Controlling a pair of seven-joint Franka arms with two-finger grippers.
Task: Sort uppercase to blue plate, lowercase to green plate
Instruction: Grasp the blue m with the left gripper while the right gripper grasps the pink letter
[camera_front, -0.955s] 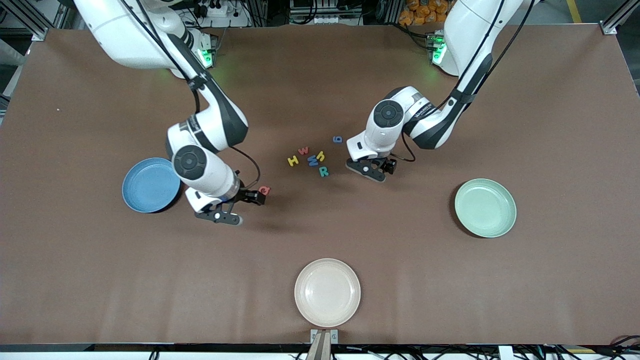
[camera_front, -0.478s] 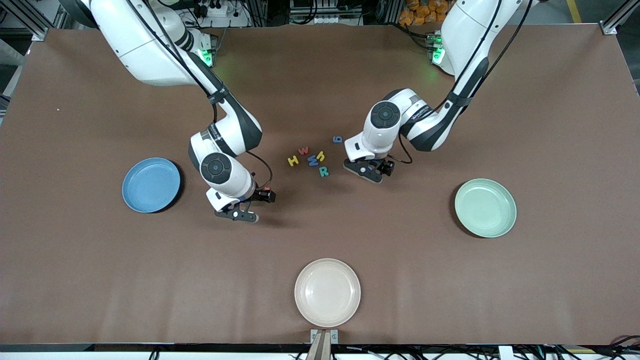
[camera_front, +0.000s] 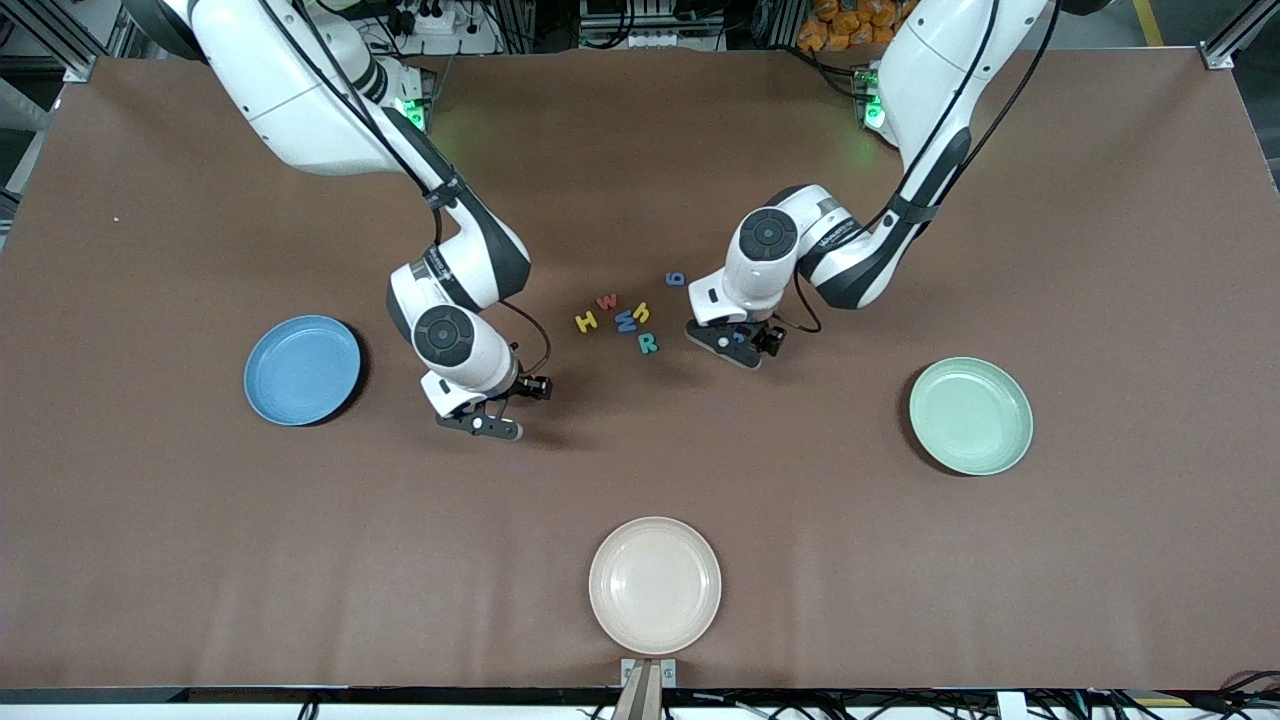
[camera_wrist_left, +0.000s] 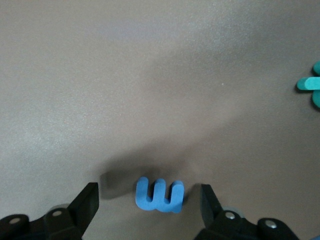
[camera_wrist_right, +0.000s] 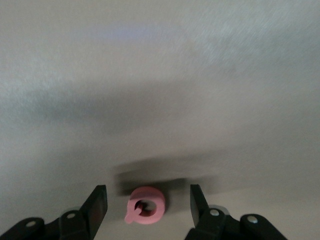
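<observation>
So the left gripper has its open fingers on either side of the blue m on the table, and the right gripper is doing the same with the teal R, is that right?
Not quite. The left gripper does straddle the blue m, but the right wrist view shows the right gripper straddling the pink Q, not the teal R, which lies in the letter cluster.

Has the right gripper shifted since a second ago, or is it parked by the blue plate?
Yes. The right gripper has moved away from the blue plate, toward the letter cluster, and now straddles the pink Q.
</observation>
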